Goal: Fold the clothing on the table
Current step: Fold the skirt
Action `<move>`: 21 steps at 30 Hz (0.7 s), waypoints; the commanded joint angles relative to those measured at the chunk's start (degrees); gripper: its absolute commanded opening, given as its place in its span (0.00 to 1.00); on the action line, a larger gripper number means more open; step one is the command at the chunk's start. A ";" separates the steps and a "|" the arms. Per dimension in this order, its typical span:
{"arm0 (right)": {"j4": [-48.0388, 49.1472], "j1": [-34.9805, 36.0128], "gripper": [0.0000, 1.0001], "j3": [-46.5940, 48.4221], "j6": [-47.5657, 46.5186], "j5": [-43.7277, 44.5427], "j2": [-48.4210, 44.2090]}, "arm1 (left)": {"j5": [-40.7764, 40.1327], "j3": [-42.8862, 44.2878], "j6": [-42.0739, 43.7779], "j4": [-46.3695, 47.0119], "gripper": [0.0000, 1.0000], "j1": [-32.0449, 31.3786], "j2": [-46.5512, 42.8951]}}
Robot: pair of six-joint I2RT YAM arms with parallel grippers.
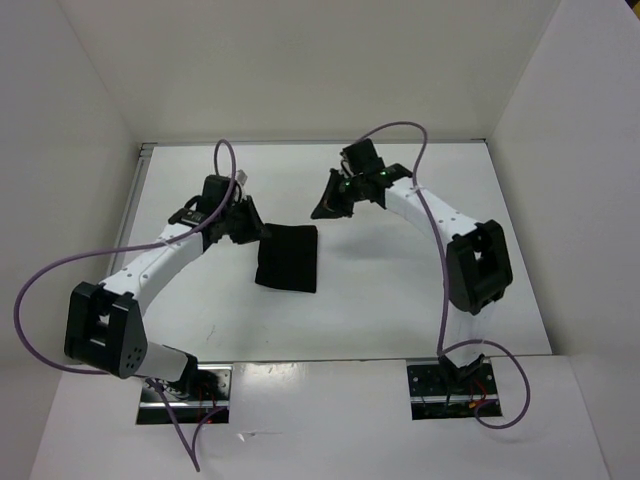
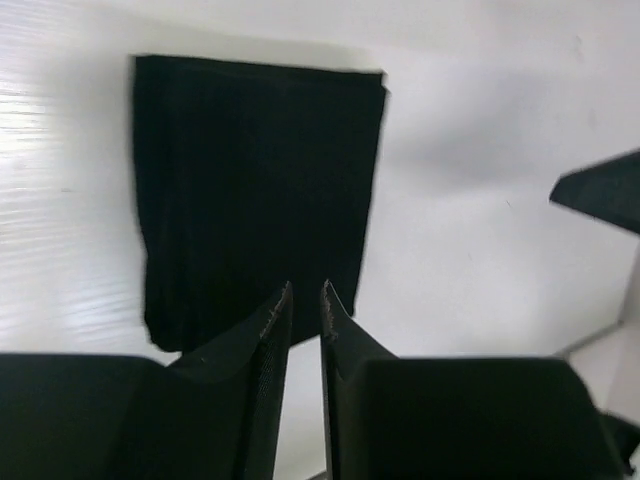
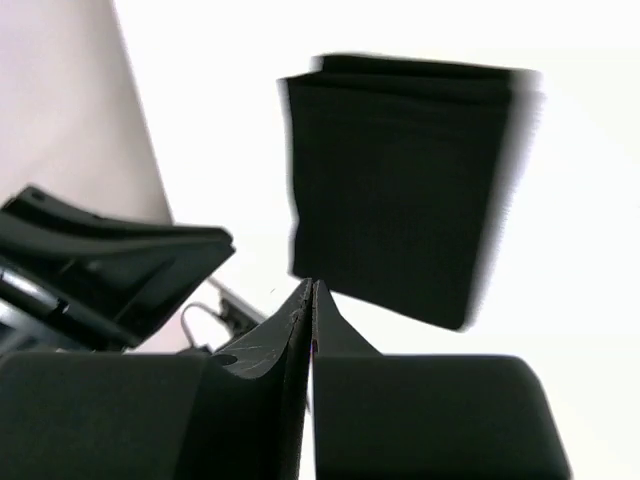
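The clothing (image 1: 288, 258) is lying folded on the table (image 1: 380, 300). The left gripper (image 1: 264, 232), jaws slightly apart and empty, is hovering nearest, at its far-left corner. The right gripper (image 1: 320, 210), pressed together, is hanging beyond its far-right corner.

the tabletop (image 1: 400, 300) is flat, smooth and white, rectangular, shut in by white walls (image 1: 300, 70) on its left, far and right sides. the clothing (image 1: 287, 257), plain matte black, lies flat on it as a folded rectangle, a little left of the middle, with stacked layers showing along one short edge. two metal mounting plates (image 1: 185, 395) sit at the near edge, well apart from it.
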 commanded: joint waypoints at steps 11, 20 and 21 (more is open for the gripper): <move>-2.44 -6.33 0.03 -17.23 -1.69 6.38 -16.09 | 15.46 -8.02 -1.12 12.33 0.15 3.55 15.50; -3.58 -9.84 0.06 -19.61 -2.74 5.86 -23.12 | 15.69 -6.88 -0.60 10.48 0.15 3.55 15.44; -3.58 -9.85 0.11 -20.13 -2.74 5.85 -23.82 | 17.20 -6.18 -0.60 10.48 0.17 3.55 13.86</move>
